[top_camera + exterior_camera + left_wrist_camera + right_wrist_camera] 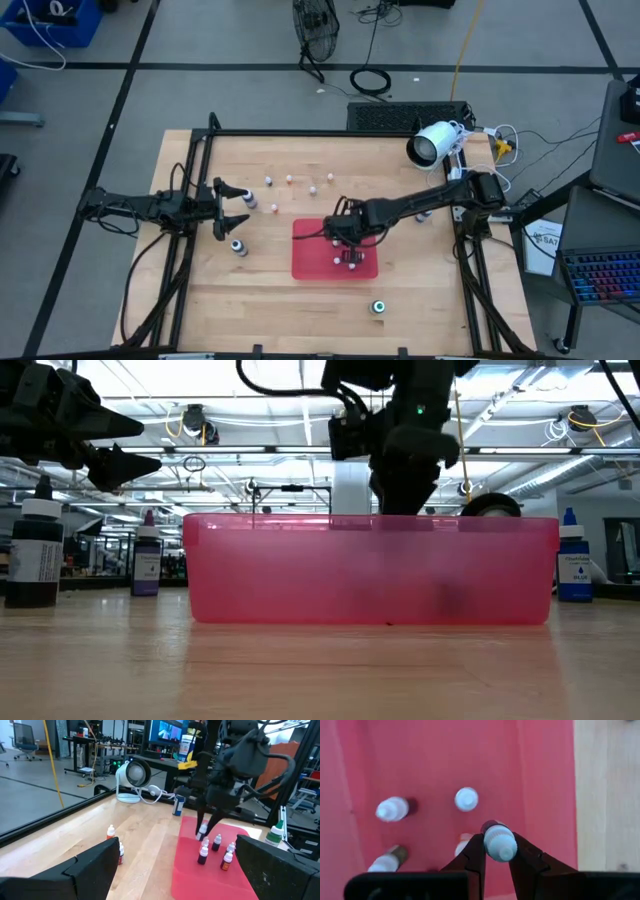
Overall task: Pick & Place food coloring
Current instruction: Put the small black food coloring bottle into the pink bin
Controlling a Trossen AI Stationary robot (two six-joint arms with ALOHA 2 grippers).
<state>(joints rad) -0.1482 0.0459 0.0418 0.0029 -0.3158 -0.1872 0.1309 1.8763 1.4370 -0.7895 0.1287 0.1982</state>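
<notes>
Your right gripper (pixel 496 851) grips a food coloring bottle (pixel 499 841) over the red tray (pixel 312 258), with four bottles (pixel 466 799) standing at its ten o'clock. Lower straight, release upright in the bare patch. The left gripper (pixel 236 208) waits wide open, empty.

Tray: I see the pink tray (pixel 370 570) mid-table.
Behind it: dark arm (pixel 400 430) descends.
Bottles: black-labelled (pixel 35 550), purple (pixel 147 560) left; blue (pixel 574 560) right.

The right bottle's label reads "BLUE".
</notes>
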